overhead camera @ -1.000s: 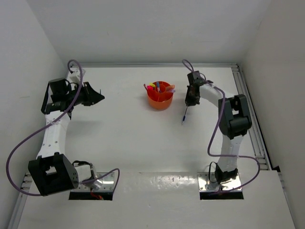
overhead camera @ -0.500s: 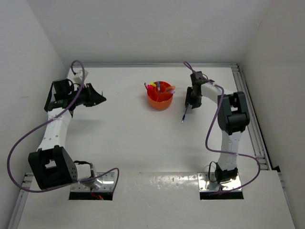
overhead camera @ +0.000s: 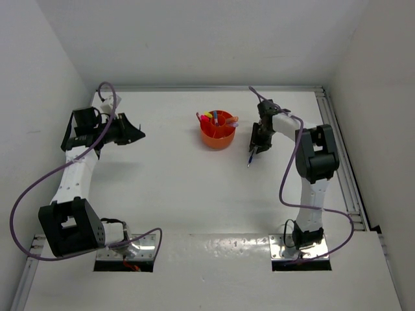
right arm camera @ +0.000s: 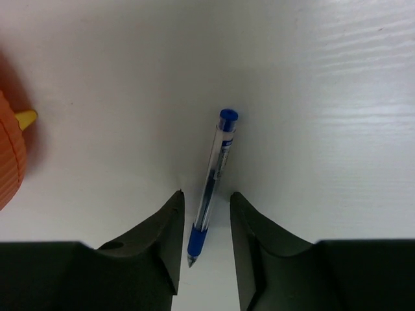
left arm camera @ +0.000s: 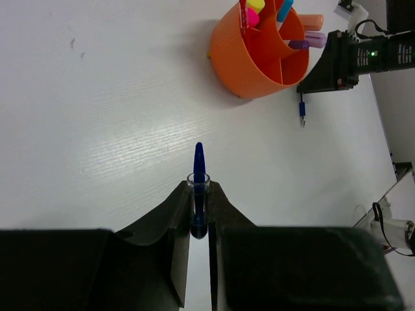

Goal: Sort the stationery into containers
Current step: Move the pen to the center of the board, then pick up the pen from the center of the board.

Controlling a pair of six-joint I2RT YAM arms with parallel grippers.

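**Item 1. Left gripper** (overhead camera: pixel 134 135) (left arm camera: pixel 198 189). Stood at the far left of the white table (overhead camera: pixel 168 194), well apart from the container. Pincer clamped tight on a slim dark blue capped pen (left arm camera: pixel 199 162), whose pointed end projected forward past the fingertips. Status: picked up, not yet delivered.

**Item 2. Round orange plastic tub** (overhead camera: pixel 217 141) (left arm camera: pixel 249 68). Stood at the back centre of the table and was divided inside into compartments. It held several sorted markers and highlighters (left arm camera: pixel 254 11): pink and yellow caps stood upright, and a lilac and an orange end leaned over the right rim. The exact count could not be told. Status: judged filed.

**Item 3. Right gripper** (overhead camera: pixel 255 148) (right arm camera: pixel 205 195). Stood just right of the tub, lowered toward the table. Pincer parted and holding nothing, with one finger on each side of the next item and neither finger seen touching it.

**Item 4. Clear-barrelled blue ballpoint pen** (right arm camera: pixel 217 159) (overhead camera: pixel 250 159). Lay flat on the table near the tub, with its tip end between the right fingers. Status: loose, awaiting a grip.

**Balance.** The task appeared mostly done, with two pens outstanding, one in hand and one on the table. No further loose piece was visible.
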